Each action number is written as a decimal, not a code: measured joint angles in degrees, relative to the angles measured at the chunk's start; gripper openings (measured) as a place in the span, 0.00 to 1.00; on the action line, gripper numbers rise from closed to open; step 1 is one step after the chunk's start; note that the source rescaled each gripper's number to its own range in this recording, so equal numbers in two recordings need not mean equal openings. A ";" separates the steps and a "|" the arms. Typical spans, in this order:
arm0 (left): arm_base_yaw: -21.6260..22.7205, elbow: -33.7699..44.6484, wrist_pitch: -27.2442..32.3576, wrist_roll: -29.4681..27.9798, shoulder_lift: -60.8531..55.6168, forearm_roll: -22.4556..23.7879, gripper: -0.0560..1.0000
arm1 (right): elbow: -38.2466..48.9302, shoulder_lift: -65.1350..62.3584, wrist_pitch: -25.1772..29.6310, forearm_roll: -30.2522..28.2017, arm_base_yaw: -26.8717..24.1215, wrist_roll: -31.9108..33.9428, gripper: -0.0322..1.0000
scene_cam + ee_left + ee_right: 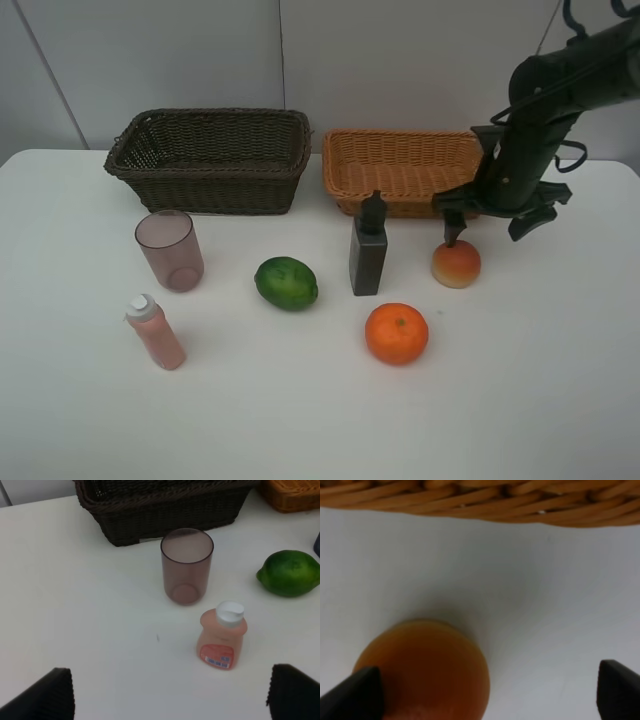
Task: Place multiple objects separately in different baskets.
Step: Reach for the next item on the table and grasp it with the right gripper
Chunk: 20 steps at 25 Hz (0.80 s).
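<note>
Hanging just above the peach (456, 264), right tool (487, 228) is spread; pink bottle (222, 640)'s label (217, 656) is illegible.

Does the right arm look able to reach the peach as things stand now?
Probably yes: its open fingers hang right by the peach with nothing between, though the peach sits off-centre, near one finger.

A smooth white tabletop (300, 430) fills the lower scene, its far left corner rounded. Behind it stands a pale grey panelled wall (420, 60) — a thin vertical seam (281, 50) splits it near the middle. Light is soft and even — shadows stay faint.
</note>
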 joint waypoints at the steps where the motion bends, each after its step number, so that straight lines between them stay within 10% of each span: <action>1: 0.00 0.00 0.00 0.00 0.00 0.00 1.00 | -0.13 0.07 -0.41 -0.26 0.00 0.84 0.88; 20: 0.00 0.00 0.00 0.00 0.00 0.00 1.00 | -0.20 -4.31 -0.38 3.08 0.00 2.13 0.88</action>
